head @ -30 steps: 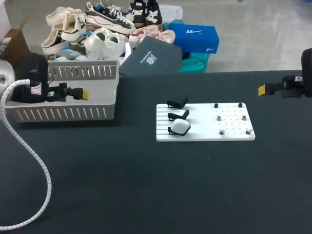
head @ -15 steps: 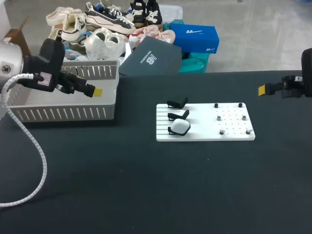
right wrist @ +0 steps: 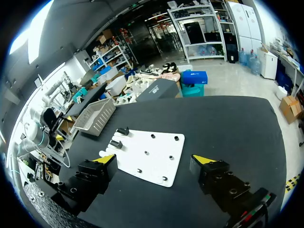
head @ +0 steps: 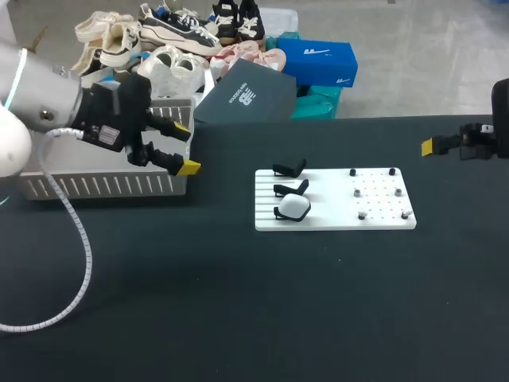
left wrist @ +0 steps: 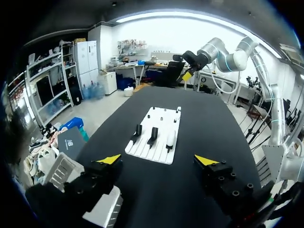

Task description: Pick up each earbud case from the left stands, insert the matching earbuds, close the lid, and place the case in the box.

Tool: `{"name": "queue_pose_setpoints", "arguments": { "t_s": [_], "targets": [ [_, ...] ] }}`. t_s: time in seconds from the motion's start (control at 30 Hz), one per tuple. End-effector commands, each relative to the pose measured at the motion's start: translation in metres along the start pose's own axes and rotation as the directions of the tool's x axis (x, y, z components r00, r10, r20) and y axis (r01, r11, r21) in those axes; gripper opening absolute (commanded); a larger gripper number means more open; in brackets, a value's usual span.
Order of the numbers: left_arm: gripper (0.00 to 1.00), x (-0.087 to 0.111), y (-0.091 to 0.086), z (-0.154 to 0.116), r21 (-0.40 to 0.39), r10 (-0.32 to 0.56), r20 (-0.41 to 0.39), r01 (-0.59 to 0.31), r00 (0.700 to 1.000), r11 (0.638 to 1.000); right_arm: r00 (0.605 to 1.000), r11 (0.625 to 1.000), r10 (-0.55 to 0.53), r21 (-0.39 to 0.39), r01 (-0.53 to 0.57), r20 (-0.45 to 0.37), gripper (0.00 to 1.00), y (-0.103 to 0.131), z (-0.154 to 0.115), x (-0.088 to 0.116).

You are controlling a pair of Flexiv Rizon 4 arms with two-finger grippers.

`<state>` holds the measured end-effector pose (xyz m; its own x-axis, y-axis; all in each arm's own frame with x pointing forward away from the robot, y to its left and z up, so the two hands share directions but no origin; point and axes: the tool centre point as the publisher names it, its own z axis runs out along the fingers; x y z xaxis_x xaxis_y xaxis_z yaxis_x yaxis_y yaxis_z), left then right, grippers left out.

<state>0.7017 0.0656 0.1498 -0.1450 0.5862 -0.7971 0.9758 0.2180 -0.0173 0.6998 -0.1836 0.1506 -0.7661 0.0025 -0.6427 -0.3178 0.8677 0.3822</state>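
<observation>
- The left gripper [head: 187,148] has swung across the white slatted basket [head: 103,185]. It now hangs over the basket's right end, pointing toward the white board [head: 334,223]. Its claw is released, fingers spread wide with nothing between them.
- The right gripper [head: 444,146] has not shifted. It sits by the table's far right edge, well apart from the board.
- I take this as the left arm leaving the basket empty-handed and heading for the next pick-up.
- One white earbud case [head: 293,207] remains, resting on the nearest of the three black stands [head: 289,169]. The other two stands are bare.
- Small earbuds [head: 358,192] sit on pegs on the board's right half.
- The arm hides most of the basket's inside, so I cannot tell what lies in it.
- The left wrist view shows what the head view cannot: the board lies straight ahead of the open fingers, with the case ahead and slightly to one side.
- The head view shows only one yellow tip of the right gripper. The right wrist view shows that claw is released too, tips wide apart and empty.
</observation>
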Motion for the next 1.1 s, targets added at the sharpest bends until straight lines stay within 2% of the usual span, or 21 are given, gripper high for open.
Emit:
{"name": "queue_pose_setpoints", "arguments": {
  "t_s": [0.03, 0.2, 0.43, 0.5, 0.57, 0.8, 0.9, 0.97, 1.1],
  "targets": [
    [1.0, 0.005, 0.013, 0.024, 0.104, 0.076, 0.058, -0.082, 0.995, 0.991, 1.0, 1.0, -0.001, -0.004, 0.001, -0.001, 1.0, -0.001, 0.0, 0.0],
    [1.0, 0.008, 0.014, 0.041, 0.143, 0.083, 0.1, -0.097, 0.991, 0.985, 1.0, 1.0, -0.001, -0.004, 0.001, -0.001, 1.0, -0.001, 0.0, 0.0],
    [1.0, 0.011, 0.008, 0.064, 0.21, 0.071, 0.088, -0.088, 0.994, 0.974, 1.0, 1.0, -0.001, -0.004, 0.001, -0.001, 1.0, -0.001, 0.0, 0.0],
    [1.0, 0.013, 0.004, 0.071, 0.208, 0.073, 0.088, -0.09, 0.993, 0.974, 1.0, 1.0, -0.001, -0.004, 0.001, -0.001, 1.0, -0.001, 0.0, 0.0],
    [1.0, 0.016, 0.001, 0.078, 0.173, 0.094, 0.1, -0.111, 0.991, 0.979, 1.0, 1.0, -0.001, -0.004, 0.001, -0.001, 1.0, -0.001, 0.0, 0.0],
    [1.0, 0.025, -0.004, 0.093, 0.183, 0.079, 0.098, -0.096, 0.992, 0.978, 1.0, 1.0, -0.001, -0.004, 0.001, -0.001, 1.0, -0.001, 0.0, 0.0],
    [1.0, 0.026, -0.005, 0.099, 0.13, 0.118, 0.129, -0.134, 0.985, 0.982, 1.0, 1.0, -0.001, -0.004, 0.001, -0.001, 1.0, -0.001, 0.0, 0.0],
    [1.0, 0.026, -0.006, 0.104, 0.139, 0.097, 0.128, -0.115, 0.987, 0.984, 1.0, 1.0, -0.001, -0.004, 0.001, -0.001, 1.0, -0.001, 0.0, 0.0],
    [0.97, 0.027, -0.009, 0.114, 0.117, 0.114, 0.145, -0.132, 0.983, 0.984, 1.0, 1.0, -0.001, -0.004, 0.001, -0.001, 1.0, -0.001, 0.0, 0.0]
  ]
}}
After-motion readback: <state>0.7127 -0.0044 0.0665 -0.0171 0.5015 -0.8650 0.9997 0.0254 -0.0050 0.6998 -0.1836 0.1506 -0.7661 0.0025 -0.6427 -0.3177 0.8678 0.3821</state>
